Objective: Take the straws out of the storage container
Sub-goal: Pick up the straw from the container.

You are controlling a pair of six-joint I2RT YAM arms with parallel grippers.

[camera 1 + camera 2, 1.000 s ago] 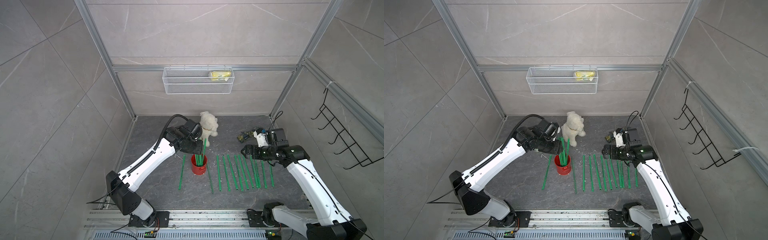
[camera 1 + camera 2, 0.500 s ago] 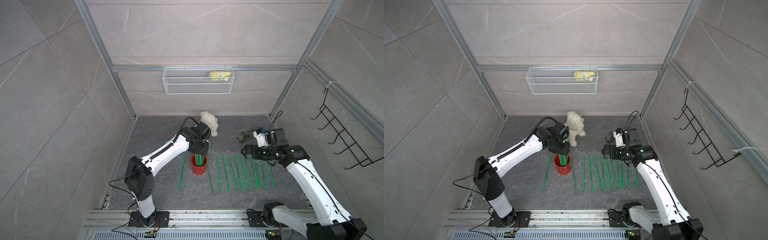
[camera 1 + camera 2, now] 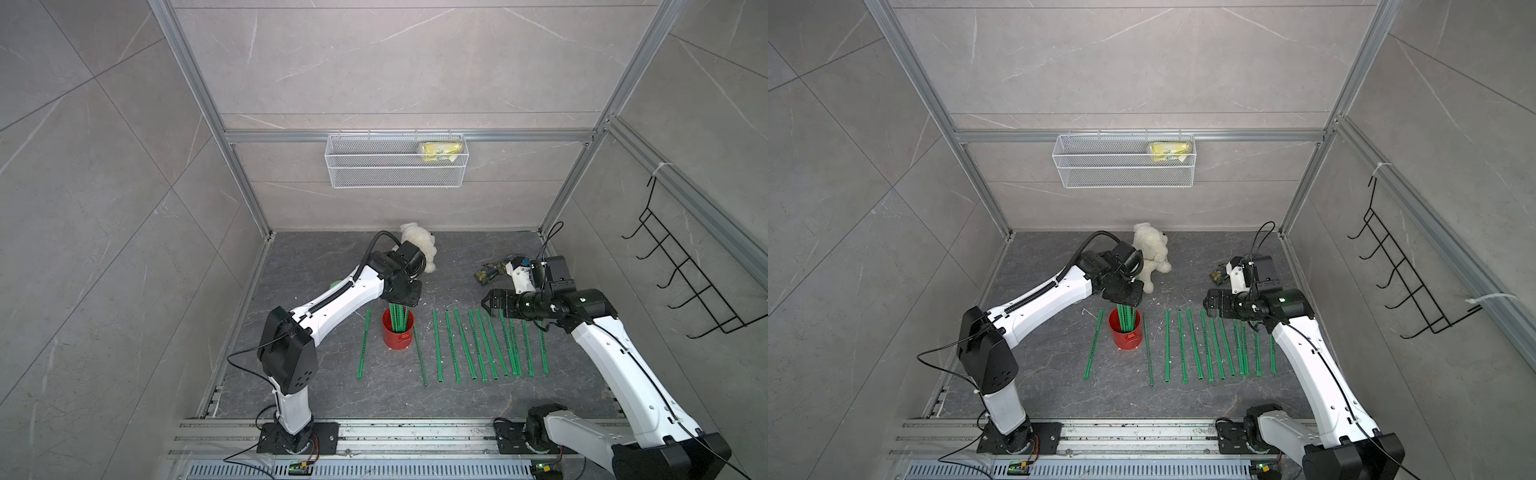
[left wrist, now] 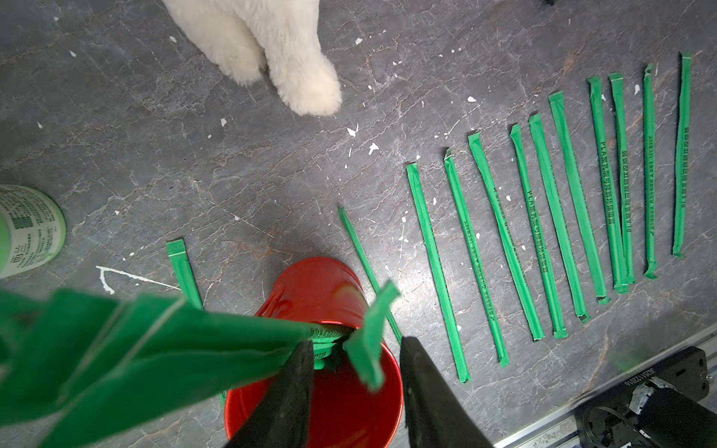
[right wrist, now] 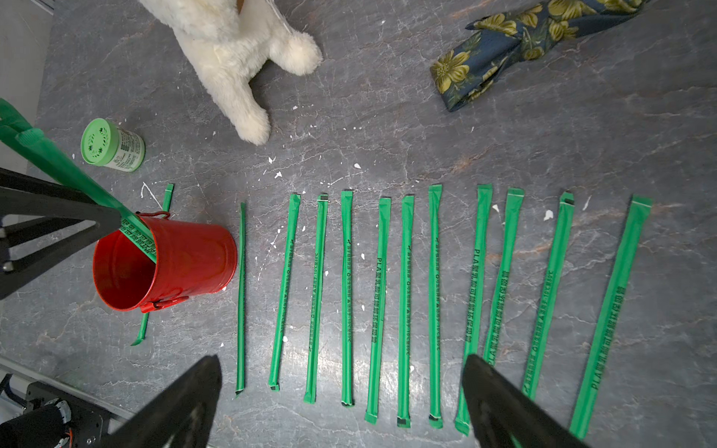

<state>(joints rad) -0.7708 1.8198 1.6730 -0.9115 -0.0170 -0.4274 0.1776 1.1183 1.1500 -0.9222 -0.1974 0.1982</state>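
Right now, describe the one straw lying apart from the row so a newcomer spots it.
Find the red can standing mid-floor with straws sticking out. The row of green straws lies flat on its right-arm side; the lone straw lies flat on the opposite side, nearer the left arm. It alone has only the can beside it.

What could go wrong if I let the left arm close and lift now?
1. Only one straw stands between the left gripper's jaws. The other straws crowd one jaw's outer side and might get dragged up or spill out.
2. The red can stands free, so a snagged lift could tip it onto the laid straw right beside it.
3. The jaws seem to sit near that one straw's top end, so it may slip free.
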